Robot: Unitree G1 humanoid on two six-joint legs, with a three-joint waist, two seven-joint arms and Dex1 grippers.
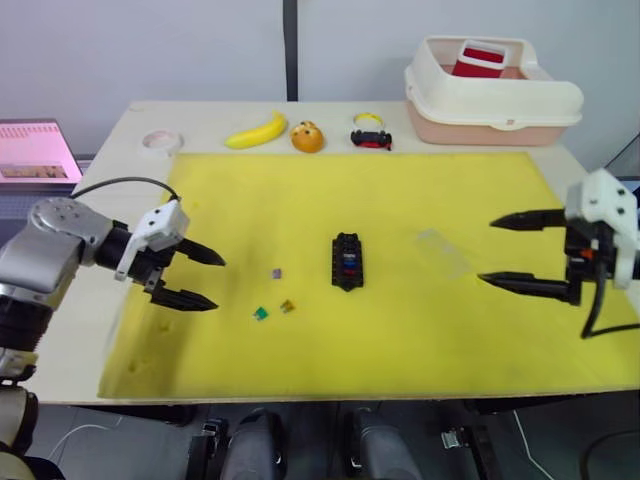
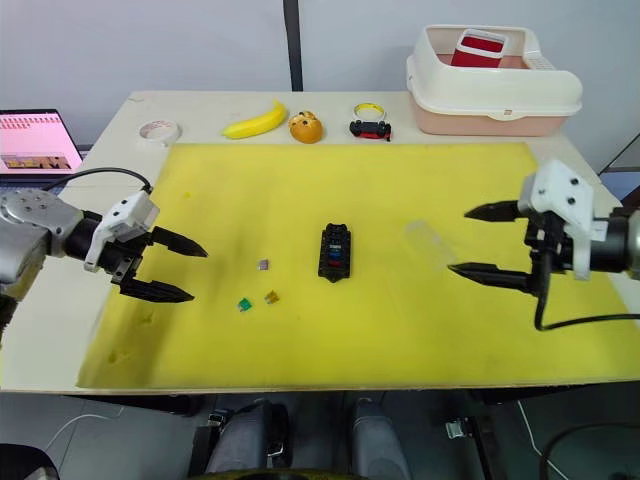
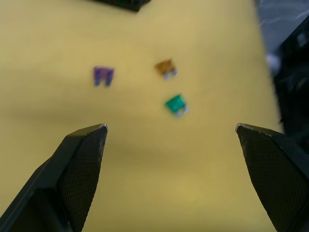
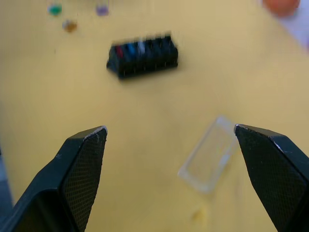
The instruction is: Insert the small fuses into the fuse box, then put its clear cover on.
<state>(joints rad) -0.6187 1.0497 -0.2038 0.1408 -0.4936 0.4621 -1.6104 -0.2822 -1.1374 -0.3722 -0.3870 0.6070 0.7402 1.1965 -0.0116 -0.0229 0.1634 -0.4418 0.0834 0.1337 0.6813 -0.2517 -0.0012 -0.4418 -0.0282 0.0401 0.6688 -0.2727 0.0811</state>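
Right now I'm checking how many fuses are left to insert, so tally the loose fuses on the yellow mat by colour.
Purple fuse: 1
Green fuse: 1
Amber fuse: 1
Total: 3 loose on the yellow mat, all lying apart from the fuse box.

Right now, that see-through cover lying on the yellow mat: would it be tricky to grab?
Probably somewhat. The clear cover looks like a thin hollow plastic shell, so it is likely light and stiff. Its smooth walls could slip between the right gripper fingers. It lies flat on the yellow mat, so a push would more likely slide it than tip it.
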